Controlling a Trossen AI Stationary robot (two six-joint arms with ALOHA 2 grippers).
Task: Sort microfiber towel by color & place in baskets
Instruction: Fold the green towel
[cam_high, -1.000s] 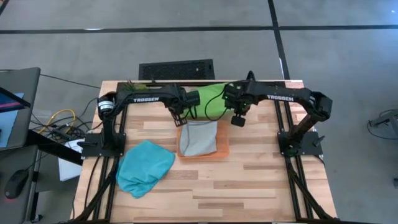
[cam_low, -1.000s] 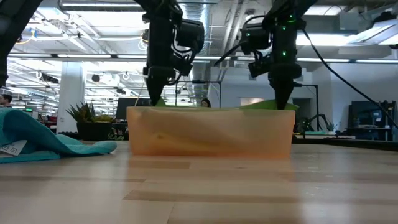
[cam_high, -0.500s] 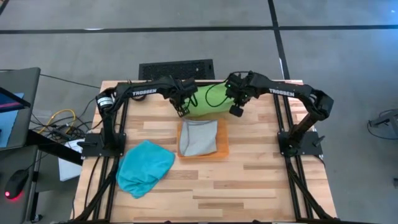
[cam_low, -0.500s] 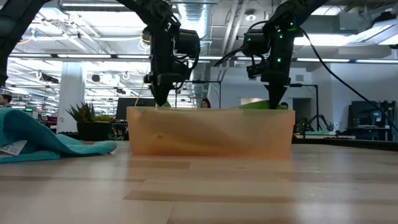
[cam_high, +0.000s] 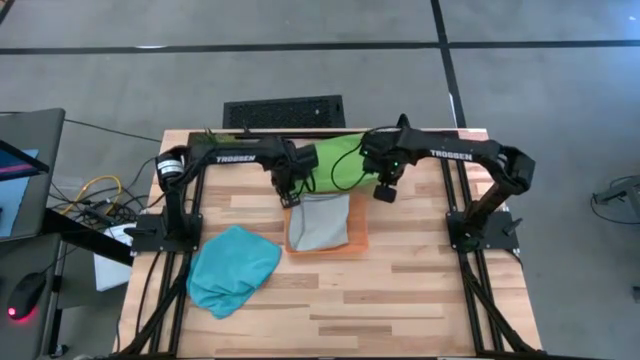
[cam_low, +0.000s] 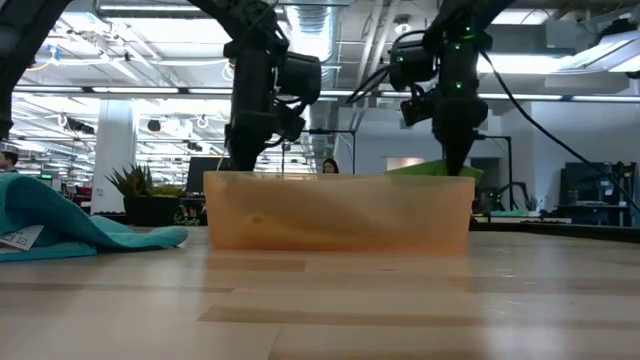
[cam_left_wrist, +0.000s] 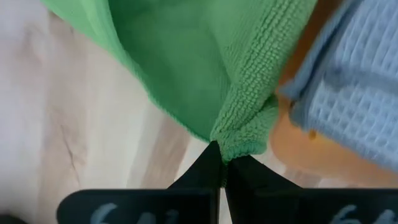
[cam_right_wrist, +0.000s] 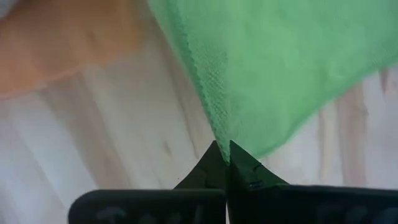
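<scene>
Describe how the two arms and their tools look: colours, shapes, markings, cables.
Both arms are black, built of slim jointed links, each with white TROSSEN lettering along the forearm. The left tool and the right tool each end in two dark, pointed fingers that taper to a wedge. Black cables loop near the wrists, and a green light glows on the right arm's wrist.

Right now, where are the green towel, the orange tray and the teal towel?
green towel (cam_high: 335, 165), high view, its open middle between the arms.
orange tray (cam_high: 358, 241), high view, its right rim.
teal towel (cam_high: 233, 267), high view, middle of the heap.
</scene>
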